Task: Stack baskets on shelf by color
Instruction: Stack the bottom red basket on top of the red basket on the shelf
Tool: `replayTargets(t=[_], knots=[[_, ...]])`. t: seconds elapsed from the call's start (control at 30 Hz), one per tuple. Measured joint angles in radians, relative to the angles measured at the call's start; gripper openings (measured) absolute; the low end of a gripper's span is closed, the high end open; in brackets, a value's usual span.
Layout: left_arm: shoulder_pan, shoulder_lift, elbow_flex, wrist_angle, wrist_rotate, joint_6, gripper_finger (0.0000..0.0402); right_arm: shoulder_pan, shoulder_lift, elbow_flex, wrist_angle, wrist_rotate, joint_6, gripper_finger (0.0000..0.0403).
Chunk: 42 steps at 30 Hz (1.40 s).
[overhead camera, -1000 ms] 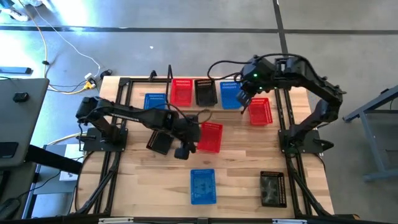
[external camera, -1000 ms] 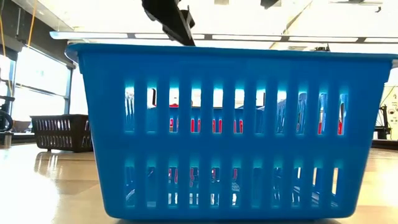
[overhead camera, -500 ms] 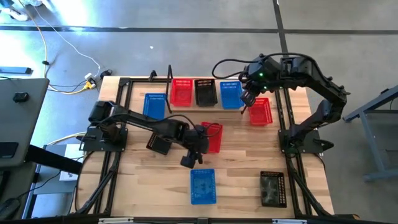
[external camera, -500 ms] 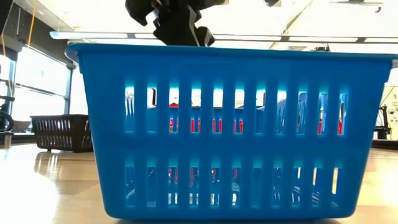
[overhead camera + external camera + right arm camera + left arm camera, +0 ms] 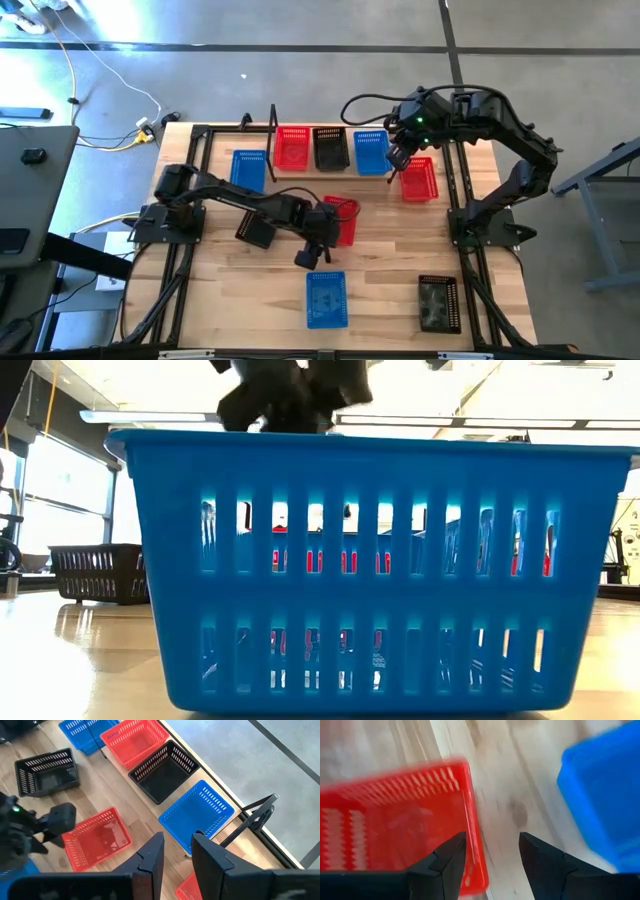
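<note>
Three baskets sit in a row on the shelf [image 5: 365, 176] along the bench's [image 5: 390, 270] far edge: a red basket [image 5: 292, 147], a black basket [image 5: 331, 148] and a blue basket [image 5: 371, 152], side by side. Another blue one [image 5: 248, 168] lies just off the shelf's left end, and another red one [image 5: 419, 179] just off its right end, both on the bench.

The left gripper [image 5: 312, 256] hangs over the middle of the bench with its fingers apart, gripping nothing. A loose red basket [image 5: 395, 825] lies right beside it, one finger over the basket's end wall and the other over bare wood. A loose blue basket [image 5: 326, 298] rests close by, toward the bench's near edge, apart from the gripper. A tilted black basket [image 5: 257, 229] lies on the other side of the left arm.

The right gripper [image 5: 176, 851] hovers above the shelf's right end, fingers apart and empty, over the shelf's blue basket.

A last black basket [image 5: 439, 303] sits near the bench's near right corner.
</note>
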Motion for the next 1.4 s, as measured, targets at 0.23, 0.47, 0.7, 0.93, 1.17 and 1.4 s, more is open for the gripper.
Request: replayTargets(t=[0.23,0.47,0.7,0.93,1.17,1.4], knots=[[0.0,0.075,0.0,0.01,-0.026,-0.007,0.0171,0.0,0.0,0.0,-0.001,0.0,0.019,0.0085],[0.0,0.092,0.0,0.011,-0.038,-0.008,0.0138,0.0,0.0,0.0,-0.004,0.0,0.019,0.0085],[0.0,0.084,0.0,-0.013,-0.038,-0.008,0.0046,0.0,0.0,0.0,-0.005,0.002,0.027,0.0085],[0.0,0.073,0.001,-0.057,-0.021,-0.008,0.0012,0.0,0.0,0.0,-0.006,0.003,0.027,0.0085],[0.0,-0.007,0.001,-0.08,-0.012,0.001,0.0004,0.0,0.0,0.0,-0.006,0.003,0.027,0.0085],[0.0,-0.12,0.001,-0.129,-0.033,0.01,0.0002,0.0,0.001,0.0,-0.009,0.003,0.027,0.0085]])
